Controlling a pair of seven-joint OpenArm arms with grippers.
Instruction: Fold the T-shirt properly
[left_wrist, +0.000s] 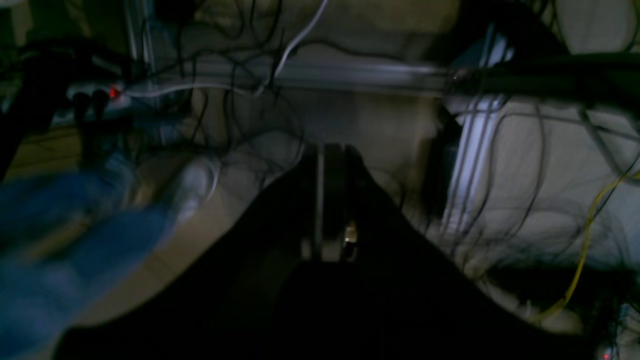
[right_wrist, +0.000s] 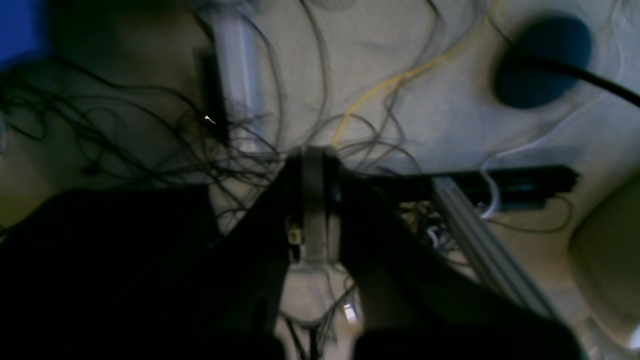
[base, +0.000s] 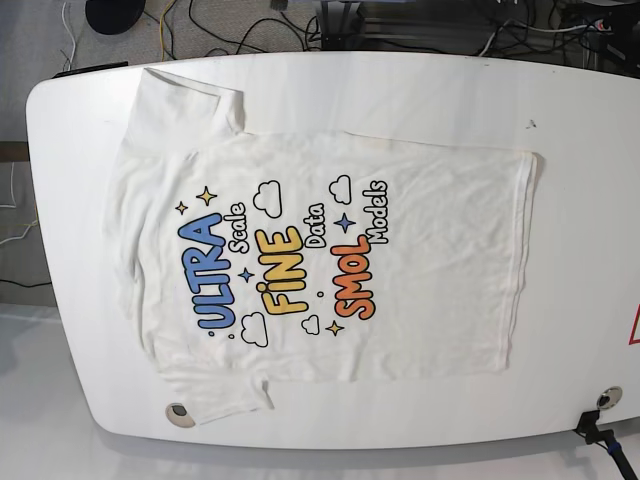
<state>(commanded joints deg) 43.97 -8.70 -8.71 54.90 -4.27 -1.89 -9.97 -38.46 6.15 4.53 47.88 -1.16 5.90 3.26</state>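
One T-shirt (base: 440, 260) mostly flat, print (base: 285, 270) up | sleeves (base: 178, 112) out, likely so you can fold them inward | both jaws narrow, empty

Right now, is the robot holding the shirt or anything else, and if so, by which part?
Nothing is held: both the left gripper and right gripper look closed on nothing, and the shirt lies on the table.

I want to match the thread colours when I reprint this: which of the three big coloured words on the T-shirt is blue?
"ULTRA" is the blue one, farthest left in the base view on the T-shirt; "FiNE" is yellow and "SMOL" orange.
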